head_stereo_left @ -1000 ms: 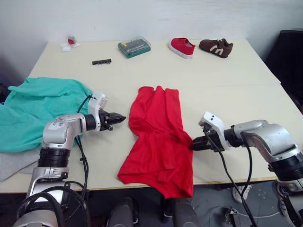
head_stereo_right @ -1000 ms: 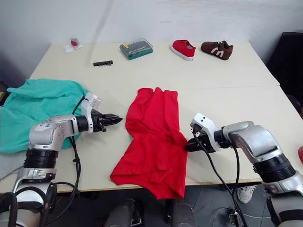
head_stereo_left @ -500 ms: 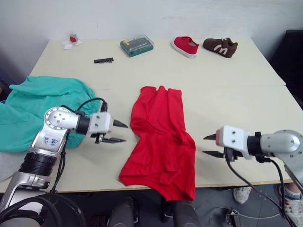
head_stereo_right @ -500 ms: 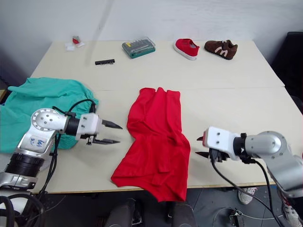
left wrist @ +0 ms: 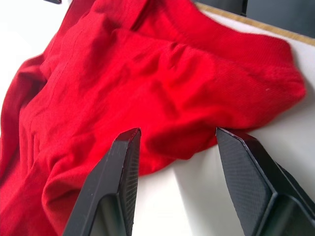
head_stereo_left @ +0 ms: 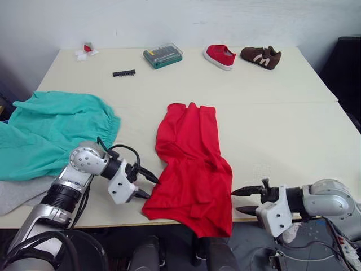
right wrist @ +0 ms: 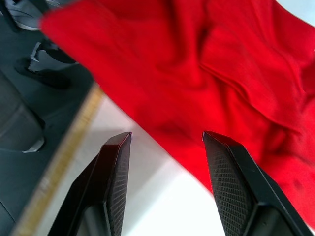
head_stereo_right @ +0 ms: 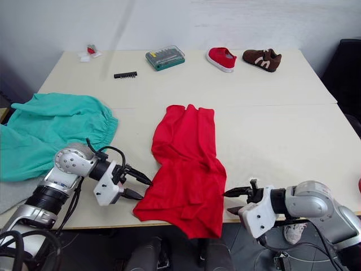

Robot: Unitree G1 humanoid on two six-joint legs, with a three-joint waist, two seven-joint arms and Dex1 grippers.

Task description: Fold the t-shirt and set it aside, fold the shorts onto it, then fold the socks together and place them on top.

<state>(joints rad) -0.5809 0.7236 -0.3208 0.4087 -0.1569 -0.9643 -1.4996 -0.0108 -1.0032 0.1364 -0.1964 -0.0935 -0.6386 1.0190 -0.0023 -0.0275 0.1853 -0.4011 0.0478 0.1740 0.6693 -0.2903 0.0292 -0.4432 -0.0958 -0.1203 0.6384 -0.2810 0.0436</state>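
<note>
From the left eye view, the t-shirt [head_stereo_left: 192, 164] lies crumpled in a long strip at the table's [head_stereo_left: 271, 113] middle, its long axis running from the far side toward the near edge, where its lower end droops over the rim. The shorts [head_stereo_left: 51, 135] are spread to the shirt's left, waistband edge facing it, with bare tabletop between. A grey cloth [head_stereo_left: 20, 195] lies below the shorts at the near edge. The left gripper [head_stereo_left: 148, 185] is spread, empty, its tips just at the shirt's lower left corner. The right gripper [head_stereo_left: 243, 200] is also spread and empty, just off the shirt's lower right edge. Right of the shirt the tabletop is bare out to the edge. Far beyond the shirt sit a bit case [head_stereo_left: 162, 55], a black strip [head_stereo_left: 123, 73], a red shoe [head_stereo_left: 218, 56] and a brown shoe [head_stereo_left: 260, 56], near a white wall.

In the left wrist view, the two fingers [left wrist: 115, 182] stand wide apart, the shirt's rumpled corner just beyond them on the table.

In the right wrist view, the fingers [right wrist: 231, 182] are likewise apart, the shirt's edge beyond their tips, with the table's rim and dark floor beside it.
</note>
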